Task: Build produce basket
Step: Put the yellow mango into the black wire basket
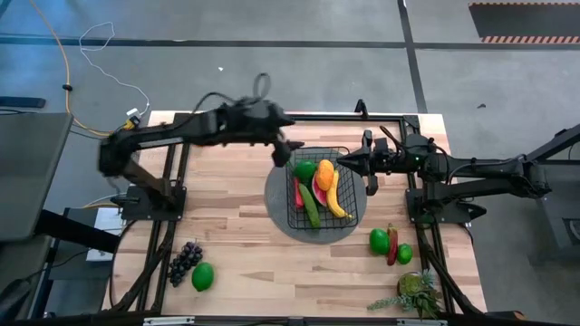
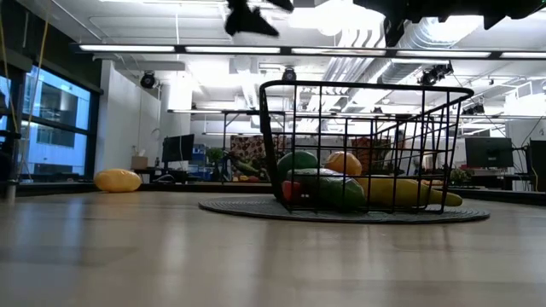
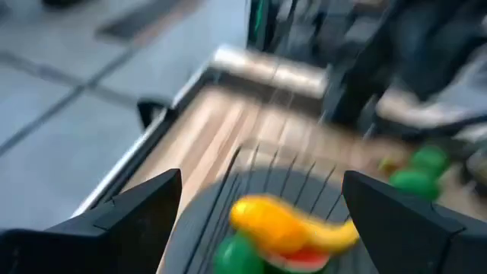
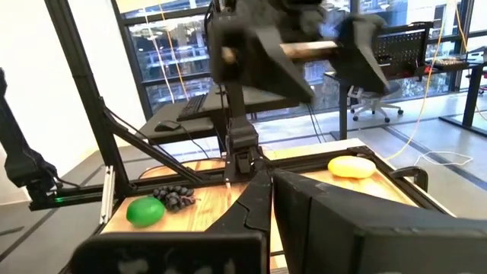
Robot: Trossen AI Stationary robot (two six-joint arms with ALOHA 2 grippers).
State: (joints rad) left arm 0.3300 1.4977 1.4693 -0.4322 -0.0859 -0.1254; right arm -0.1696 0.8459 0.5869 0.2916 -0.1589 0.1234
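Observation:
The black wire basket [image 1: 319, 186] stands on a dark grey round mat [image 1: 276, 204] at the table's middle. In it lie a green round fruit [image 1: 305, 169], an orange [image 1: 324, 168], a watermelon slice [image 1: 320, 193], a banana [image 1: 337, 201], a cucumber [image 1: 310, 206] and a red chili [image 1: 298, 194]. My left gripper [image 1: 283, 150] hovers over the basket's far left corner, open and empty; the left wrist view [image 3: 262, 179] shows it above the produce. My right gripper [image 1: 347, 164] is raised by the basket's far right rim, shut, with nothing seen in it [image 4: 270, 183].
Purple grapes [image 1: 186, 261] and a green fruit [image 1: 202, 276] lie near left. Two green fruits [image 1: 379, 241] [image 1: 404, 254] and a red chili [image 1: 391, 246] lie right of the mat. A leafy plant [image 1: 415, 292] stands near right. A yellow fruit [image 4: 351, 165] lies far left.

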